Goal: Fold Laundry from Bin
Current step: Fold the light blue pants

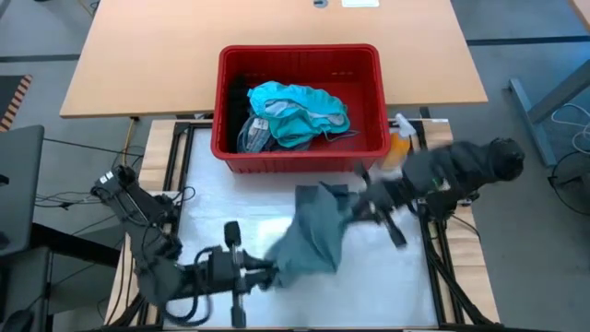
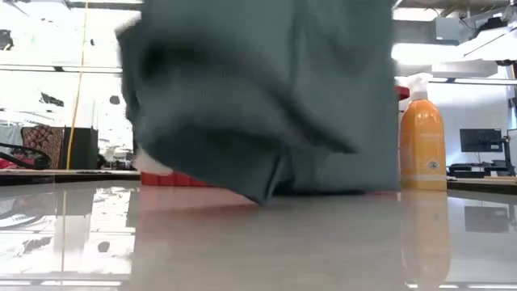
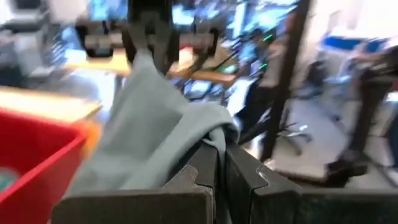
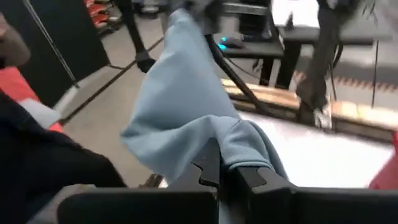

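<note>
I have one grey-green garment [image 1: 313,235] stretched between my two grippers, lifted above the table [image 1: 387,277]. My left gripper [image 1: 267,273] is clamped tight on its near-left end, close to the table's near edge. My right gripper [image 1: 355,210] is pinched shut on its far-right end, just in front of the bin [image 1: 300,152]. From table height the cloth hangs as a wide fold, its lowest corner about at the tabletop.

The one red bin sits at the far side of the table. In it I count a bright teal garment [image 1: 300,111] on top, one blue-grey striped cloth [image 1: 253,134] at its left and one black piece [image 1: 238,97] along the left wall.

One orange spray bottle [image 2: 422,137] stands right of the bin.
</note>
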`<action>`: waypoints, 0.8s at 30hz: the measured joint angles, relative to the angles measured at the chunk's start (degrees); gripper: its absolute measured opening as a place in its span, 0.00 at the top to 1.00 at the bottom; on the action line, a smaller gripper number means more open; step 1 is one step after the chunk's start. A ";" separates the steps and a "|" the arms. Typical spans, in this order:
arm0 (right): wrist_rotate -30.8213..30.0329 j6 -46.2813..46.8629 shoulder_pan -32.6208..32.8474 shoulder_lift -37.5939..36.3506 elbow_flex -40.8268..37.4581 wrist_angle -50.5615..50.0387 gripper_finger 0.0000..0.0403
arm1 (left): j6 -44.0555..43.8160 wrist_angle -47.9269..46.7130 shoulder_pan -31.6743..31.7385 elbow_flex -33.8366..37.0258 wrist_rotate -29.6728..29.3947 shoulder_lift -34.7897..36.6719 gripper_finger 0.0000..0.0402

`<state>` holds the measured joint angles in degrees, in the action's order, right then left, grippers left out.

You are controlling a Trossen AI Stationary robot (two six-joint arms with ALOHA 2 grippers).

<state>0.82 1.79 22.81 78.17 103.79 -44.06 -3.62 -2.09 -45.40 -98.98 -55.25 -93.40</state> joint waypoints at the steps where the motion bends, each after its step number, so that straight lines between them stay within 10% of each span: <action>1: -1.52 -0.70 1.60 0.11 -0.02 0.67 0.93 | 2.71 3.02 -0.13 0.00 1.72 -0.29 1.00; 9: -2.37 -5.04 -3.21 -0.24 -0.05 4.28 0.93 | 11.10 5.74 1.02 -0.01 -3.45 -0.30 1.00; 19: 22.87 3.01 -26.21 7.47 -0.02 25.82 0.93 | 0.75 -18.71 4.04 0.00 -17.91 9.86 1.00; 24: 36.21 5.63 -29.81 10.06 6.16 28.91 0.93 | -3.10 -25.43 4.45 -0.15 -14.73 15.25 1.00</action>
<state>37.03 7.43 -7.01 88.24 109.95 -15.15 -6.72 -27.52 -40.95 -99.13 -69.98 -78.15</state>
